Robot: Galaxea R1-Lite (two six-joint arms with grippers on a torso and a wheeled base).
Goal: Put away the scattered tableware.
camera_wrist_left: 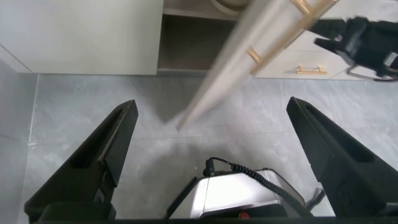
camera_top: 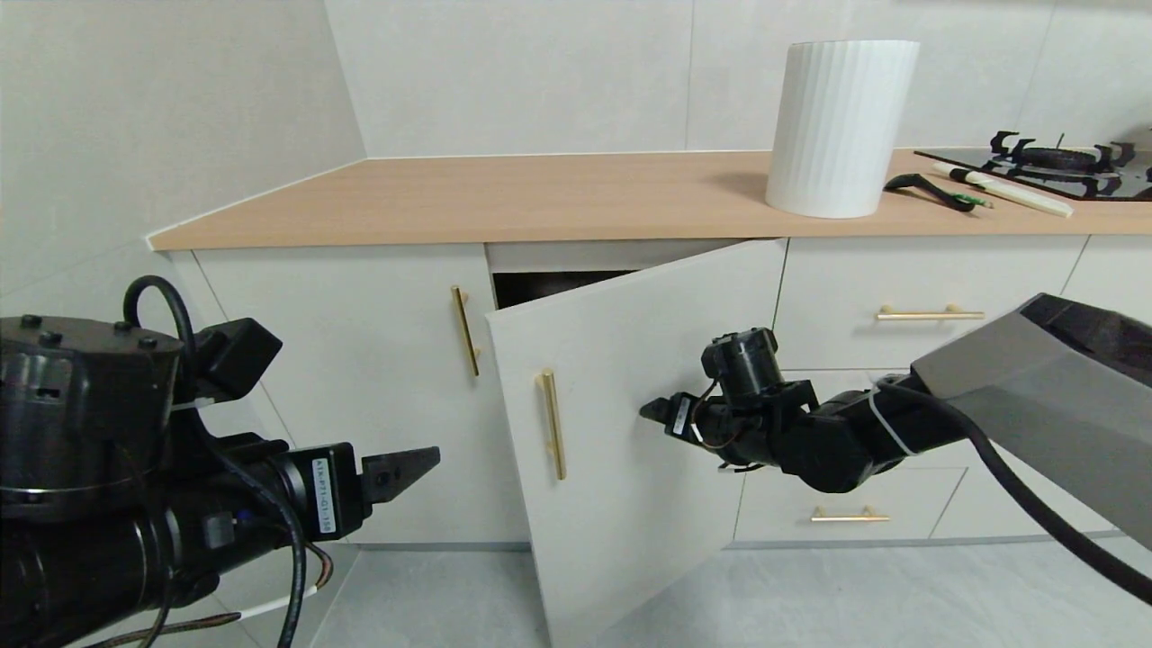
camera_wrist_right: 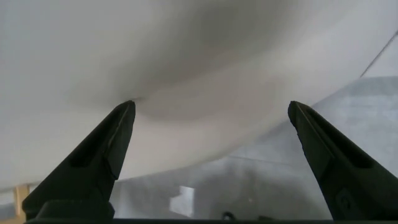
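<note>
Lying above right fingers [camera_top: 655, 411]: black utensil [camera_top: 933, 192]

Wooden counter [camera_top: 540, 193] with white canister [camera_top: 839, 126], black utensil [camera_top: 927, 187]

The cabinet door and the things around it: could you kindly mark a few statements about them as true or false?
The cabinet door stands partly open. True.
The white ribbed container lies on its side. False: it stands upright on the countertop.
The right gripper is shut on the door handle. False: it is open, apart from the handle.
The left gripper is open and empty. True.
</note>
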